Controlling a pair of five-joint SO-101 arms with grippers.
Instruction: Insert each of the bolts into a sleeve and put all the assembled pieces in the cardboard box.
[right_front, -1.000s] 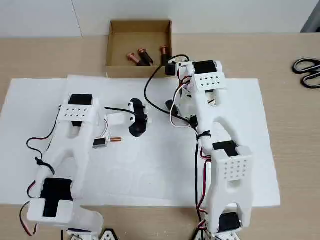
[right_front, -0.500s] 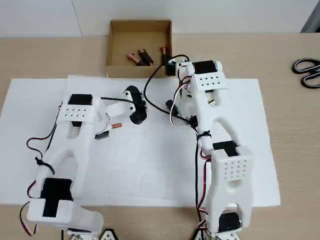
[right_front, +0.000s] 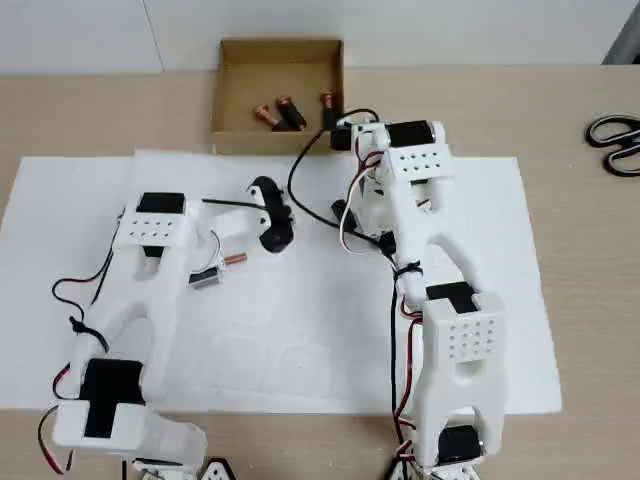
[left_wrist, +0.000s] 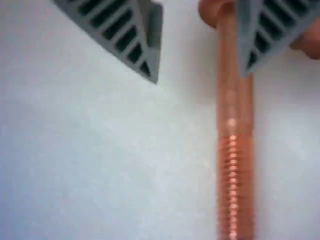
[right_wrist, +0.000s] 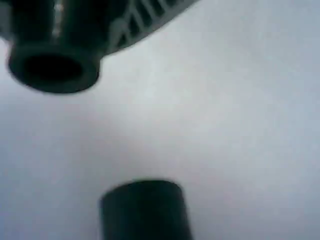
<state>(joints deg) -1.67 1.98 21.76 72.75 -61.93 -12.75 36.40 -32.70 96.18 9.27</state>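
the left gripper (left_wrist: 197, 72) has the bolt (left_wrist: 235, 150) under its open, empty jaws. the copper shaft runs beneath one finger (left_wrist: 270, 30), with the head tucked up near that finger's root and the threaded end reaching well past the tips. the other finger (left_wrist: 125, 35) stands apart from the shaft at its tip, so the jaws look fairly wide there, and they do not pinch the bolt. under these jaws lies the white sheet (right_front: 300, 340). from above, the bolt pokes out from under the front of the jaws, aimed toward the right arm. the right gripper (right_wrist: 75, 35) holds a black sleeve (right_wrist: 52, 67) against its ribbed finger (right_wrist: 145, 17), the sleeve's open mouth facing the wrist camera. its other finger is out of sight, so the width of these jaws cannot be told beyond the sleeve sitting in them. a second sleeve (right_wrist: 145, 210) rests on the sheet out in front of these jaws, apart from the held one. the cardboard box (right_front: 216, 100) stands on the table (right_front: 100, 110) beyond both pairs of jaws, and three assembled pieces (right_front: 290, 112) lie in it. scissors (right_front: 615, 140) lie far off on the right gripper's outer side.
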